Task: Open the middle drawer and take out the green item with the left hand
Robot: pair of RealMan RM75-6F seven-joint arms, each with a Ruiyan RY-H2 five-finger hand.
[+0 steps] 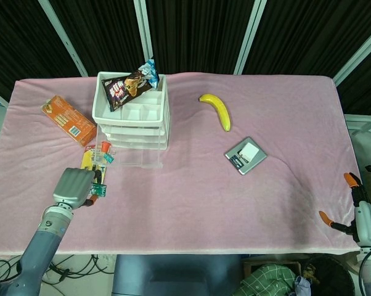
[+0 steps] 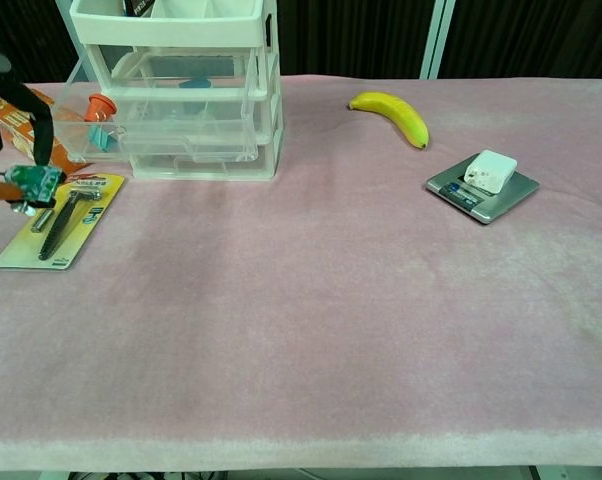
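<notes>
One small green item (image 2: 35, 182) sits pinched in the fingertips of the left robot hand (image 1: 75, 187), held above the near left part of the table (image 1: 191, 185), over the yellow razor card (image 2: 61, 220). In the chest view it shows at the left edge, just beside the card's far corner; in the head view it peeks out at the right side of that robot hand. Its long side runs roughly left to right across the picture. The middle drawer (image 2: 141, 130) of the white drawer unit (image 1: 135, 117) stands pulled out toward the robot, with a red-capped piece (image 2: 100, 105) inside. The right robot hand (image 1: 358, 213) hangs off the table's near right corner; it is open.
</notes>
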